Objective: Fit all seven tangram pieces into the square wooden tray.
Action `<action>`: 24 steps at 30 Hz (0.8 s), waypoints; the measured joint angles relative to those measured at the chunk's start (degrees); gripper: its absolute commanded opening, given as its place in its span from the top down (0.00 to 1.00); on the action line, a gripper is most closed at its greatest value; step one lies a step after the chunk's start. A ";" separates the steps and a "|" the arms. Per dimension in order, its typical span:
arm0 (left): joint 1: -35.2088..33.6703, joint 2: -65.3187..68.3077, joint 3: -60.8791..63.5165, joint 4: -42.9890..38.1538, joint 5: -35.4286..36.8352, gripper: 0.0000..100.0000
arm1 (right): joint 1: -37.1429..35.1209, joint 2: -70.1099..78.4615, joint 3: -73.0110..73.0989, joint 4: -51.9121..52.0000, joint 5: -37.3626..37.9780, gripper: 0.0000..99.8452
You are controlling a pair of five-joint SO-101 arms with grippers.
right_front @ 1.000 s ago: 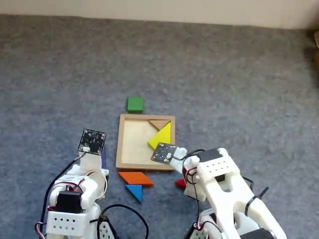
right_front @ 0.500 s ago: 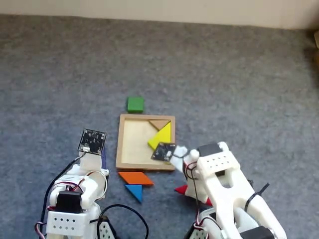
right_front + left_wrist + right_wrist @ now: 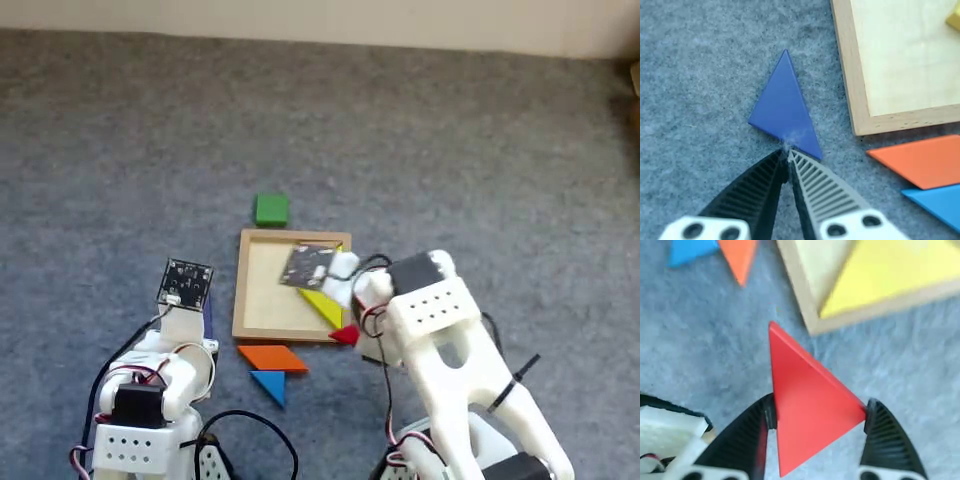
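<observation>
- my right gripper [image 3: 819, 412] is clamped on the red triangle [image 3: 807, 400], one finger on each side of it, and the piece hangs tilted over the carpet just outside the corner of the wooden tray [image 3: 799, 300].
- a second ago that red piece sat on the carpet close in by my right arm's base; since then i have swung the arm forward, and from above the triangle now shows right at the tray's near right corner.
- my wrist has come forward with it and now sits over the tray's right half, above the yellow triangle [image 3: 885, 275] already seated there.
- so the pick looks done, and i judge i am partway through carrying the piece in; it is not yet over the tray floor.
- my left gripper [image 3: 788, 157] has not moved: its fingers are together, holding nothing, with the tips touching the edge of the dark blue triangle [image 3: 785, 112] on the carpet beside the tray.
- the orange parallelogram [image 3: 272, 357], the light blue triangle [image 3: 270, 384] and the green square [image 3: 271, 209] lie where they were, all outside the tray, so much of the task is left.
</observation>
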 measured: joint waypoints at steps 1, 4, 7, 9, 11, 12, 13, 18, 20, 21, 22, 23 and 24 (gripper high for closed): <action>0.00 0.00 0.00 0.00 0.00 1.00 | -1.32 0.00 -0.09 -1.58 0.00 0.85; 0.00 0.00 0.00 0.00 0.00 1.00 | -4.40 0.00 -0.09 -7.82 -2.99 0.85; 0.00 0.00 0.00 0.00 0.00 1.00 | -7.56 0.00 -0.09 -13.89 -4.57 0.85; 0.00 0.00 0.00 0.00 0.00 1.00 | -9.67 0.62 -0.09 -16.62 -4.84 0.85; 0.00 0.00 0.00 0.00 0.00 1.00 | -11.43 2.73 -0.09 -18.55 -4.84 0.85; 0.00 0.00 0.00 0.00 0.00 1.00 | -12.22 4.40 -0.09 -19.52 -4.84 0.85; 0.00 0.00 0.00 0.00 0.00 1.00 | -12.75 6.68 -0.18 -20.48 -4.84 0.85; 0.00 0.00 0.00 0.00 0.00 1.00 | -13.63 18.55 -3.25 -24.70 -5.10 0.83; 0.00 0.00 0.00 0.00 0.00 1.00 | -14.24 21.19 -4.92 -25.05 -5.10 0.78; 0.00 0.00 0.00 0.00 0.00 1.00 | -14.51 21.89 -5.71 -25.05 -5.19 0.75; 0.00 0.00 0.00 0.00 0.00 1.00 | -14.77 22.33 -6.42 -25.05 -5.80 0.71; 0.00 0.00 0.00 0.00 0.00 1.00 | -15.03 22.51 -6.86 -25.14 -6.95 0.68; 0.00 0.00 0.00 0.00 0.00 1.00 | -15.38 22.51 -7.30 -25.14 -8.26 0.65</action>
